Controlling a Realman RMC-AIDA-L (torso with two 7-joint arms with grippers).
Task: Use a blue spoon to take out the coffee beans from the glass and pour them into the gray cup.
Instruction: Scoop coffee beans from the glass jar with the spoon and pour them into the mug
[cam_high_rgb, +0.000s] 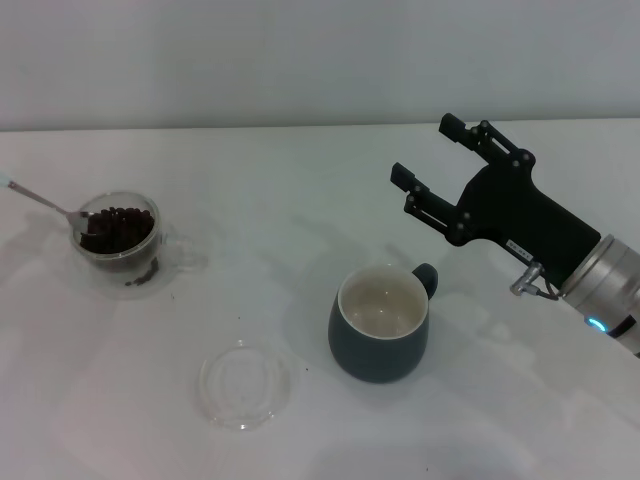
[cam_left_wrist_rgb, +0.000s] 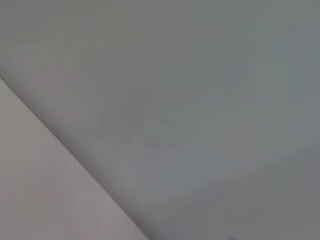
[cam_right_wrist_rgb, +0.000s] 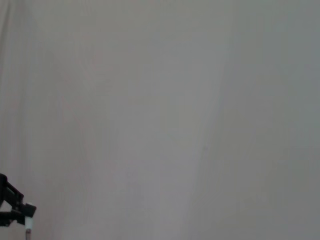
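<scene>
I count one glass (cam_high_rgb: 120, 232) of coffee beans (cam_high_rgb: 118, 228), one blue spoon (cam_high_rgb: 45, 204), one gray cup (cam_high_rgb: 381, 322), one clear round dish (cam_high_rgb: 245, 383), and one gripper of mine (cam_high_rgb: 428, 152) in sight.

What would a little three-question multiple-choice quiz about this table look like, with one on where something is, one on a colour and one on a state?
1. Where does the blue spoon rest?
A. Bowl in the glass of coffee beans
B. Inside the gray cup
C. On the flat clear dish

2. What colour is the inside of the gray cup?
A. Black
B. Cream-white
C. Red

3. How is the right gripper?
A. Shut on the spoon
B. Open and holding nothing
C. Shut on the cup handle

Answers: 1 A, its metal end lies in the glass among the coffee beans. 2 B, the lining is pale and holds no beans. 3 B, its fingers are spread in the air beyond the cup.
</scene>
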